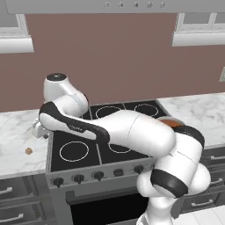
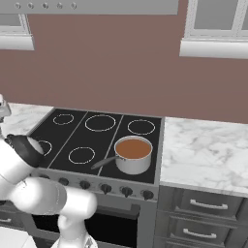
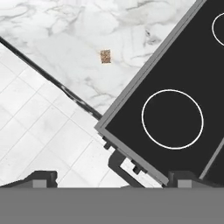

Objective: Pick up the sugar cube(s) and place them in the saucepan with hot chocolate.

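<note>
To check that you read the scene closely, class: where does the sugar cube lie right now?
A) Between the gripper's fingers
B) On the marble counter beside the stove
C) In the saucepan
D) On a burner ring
B: the sugar cube sits on the marble counter, apart from the stove; the saucepan holds only brown liquid.

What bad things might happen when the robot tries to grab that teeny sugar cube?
1. The sugar cube is tiny and lies on the marble counter not far from its front edge, so a clumsy pinch could flick it to the floor.
2. The saucepan sits at the stove's far side, so a loosely held cube might drop on the long carry.
3. Its handle sticks out toward the arm's path and could get bumped.
</note>
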Available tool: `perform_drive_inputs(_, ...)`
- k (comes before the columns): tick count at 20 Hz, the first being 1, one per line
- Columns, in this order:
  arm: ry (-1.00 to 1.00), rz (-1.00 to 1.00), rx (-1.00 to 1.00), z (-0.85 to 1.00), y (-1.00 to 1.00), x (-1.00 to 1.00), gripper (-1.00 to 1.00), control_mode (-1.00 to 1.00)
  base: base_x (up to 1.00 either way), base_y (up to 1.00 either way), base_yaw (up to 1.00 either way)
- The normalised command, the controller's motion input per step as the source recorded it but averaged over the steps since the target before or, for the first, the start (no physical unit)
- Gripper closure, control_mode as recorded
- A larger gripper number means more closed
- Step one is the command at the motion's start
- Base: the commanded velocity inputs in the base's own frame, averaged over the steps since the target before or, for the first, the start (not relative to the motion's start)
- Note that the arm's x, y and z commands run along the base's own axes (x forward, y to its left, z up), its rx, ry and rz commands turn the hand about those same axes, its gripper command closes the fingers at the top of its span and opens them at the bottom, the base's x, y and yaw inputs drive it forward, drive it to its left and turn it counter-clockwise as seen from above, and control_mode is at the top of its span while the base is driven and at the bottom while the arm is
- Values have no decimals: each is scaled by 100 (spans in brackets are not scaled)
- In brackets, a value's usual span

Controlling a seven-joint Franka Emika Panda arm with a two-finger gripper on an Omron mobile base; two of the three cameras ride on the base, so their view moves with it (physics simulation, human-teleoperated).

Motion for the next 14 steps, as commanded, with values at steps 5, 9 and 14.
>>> perform_drive_inputs(5, 0, 4, -3, -21, 72, 0, -100, -100, 0, 0, 0)
perform_drive_inputs(9, 0, 4, -4, -32, 56, 0, -100, -100, 0, 0, 0)
perform_drive_inputs(14, 0, 0, -4, -40, 36, 0, -100, -100, 0, 0, 0)
